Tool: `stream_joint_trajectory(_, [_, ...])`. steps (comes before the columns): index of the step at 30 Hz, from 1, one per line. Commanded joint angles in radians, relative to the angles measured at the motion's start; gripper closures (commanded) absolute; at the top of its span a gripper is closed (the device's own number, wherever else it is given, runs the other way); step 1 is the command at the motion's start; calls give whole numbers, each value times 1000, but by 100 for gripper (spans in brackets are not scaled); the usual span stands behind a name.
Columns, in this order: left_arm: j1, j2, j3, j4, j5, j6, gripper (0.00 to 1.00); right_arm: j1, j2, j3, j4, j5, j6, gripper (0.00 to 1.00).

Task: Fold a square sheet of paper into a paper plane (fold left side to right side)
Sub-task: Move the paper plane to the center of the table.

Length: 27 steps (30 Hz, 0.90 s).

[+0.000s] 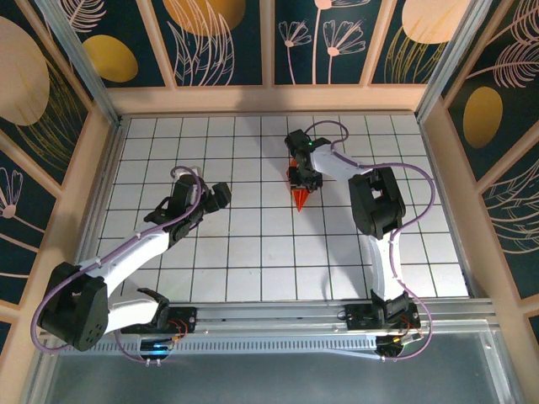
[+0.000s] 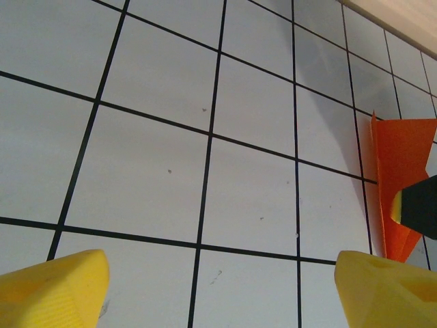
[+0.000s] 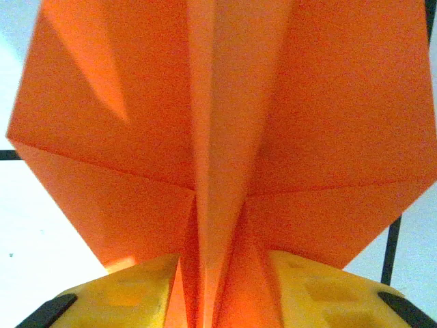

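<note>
While the right fingers (image 3: 136, 290) are closing on either side of the middle fold of the paper plane (image 3: 218, 137), its wings fan out to both sides above them, so it's not gripped by the keel yet. From the top camera the paper plane (image 1: 301, 199) sits near the centre of the bench (image 1: 253, 252), a bit toward the back. The right arm's wrist (image 1: 307, 164) covers most of it, with just the orange nose poking out toward the near edge.

The left fingers (image 2: 54, 287) are spread wide with nothing between them, over bare grid tiles well to the left. In the left wrist camera the paper plane (image 2: 399, 178) shows at the right edge, with a yellow-and-black fingertip in front of it.

Around it all: dark wall panels (image 1: 210, 38) with gold blobs and leaf drawings, purple cables (image 1: 34, 324) along both arms, and a metal rail (image 1: 278, 313) at the near edge.
</note>
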<state>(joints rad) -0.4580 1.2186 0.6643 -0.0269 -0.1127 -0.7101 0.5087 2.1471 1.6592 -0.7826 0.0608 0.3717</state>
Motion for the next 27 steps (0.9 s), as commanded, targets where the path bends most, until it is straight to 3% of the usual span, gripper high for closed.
stream_joint_trajectory(1, [6, 12, 24, -8, 5, 15, 15, 8, -43, -14, -40, 29, -10, 67])
stream_joint_trajectory(8, [7, 18, 31, -10, 5, 17, 15, 8, -45, -15, -43, 28, -30, 78])
stream_joint_trajectory(27, [7, 22, 34, -11, 4, 19, 15, 7, -41, -21, -38, 16, -71, 81])
